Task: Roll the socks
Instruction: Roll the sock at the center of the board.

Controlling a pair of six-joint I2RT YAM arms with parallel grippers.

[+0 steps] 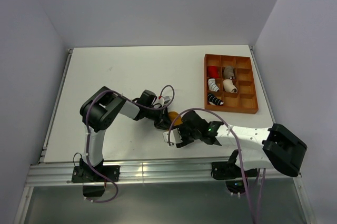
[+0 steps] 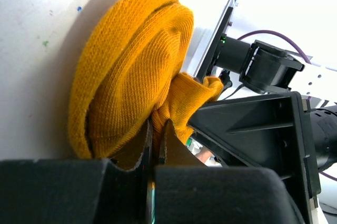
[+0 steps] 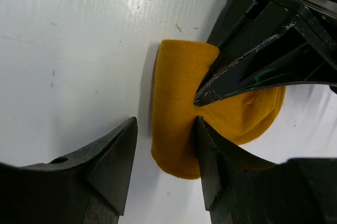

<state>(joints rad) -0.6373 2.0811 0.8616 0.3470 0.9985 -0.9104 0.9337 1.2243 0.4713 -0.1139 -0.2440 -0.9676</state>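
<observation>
mustard sock (image 3: 179,113) lay bunched into a thick fold on the table (image 3: 79,50), between the two grippers. left gripper (image 2: 158,129) jaws were pressed together, pinching its knit. right gripper (image 3: 165,124) jaws stood spread astride the folded edge, one finger touching it. cuff was hidden in every view. overhead, the arms covered most of the sock; only the wrist views showed the grip.
</observation>
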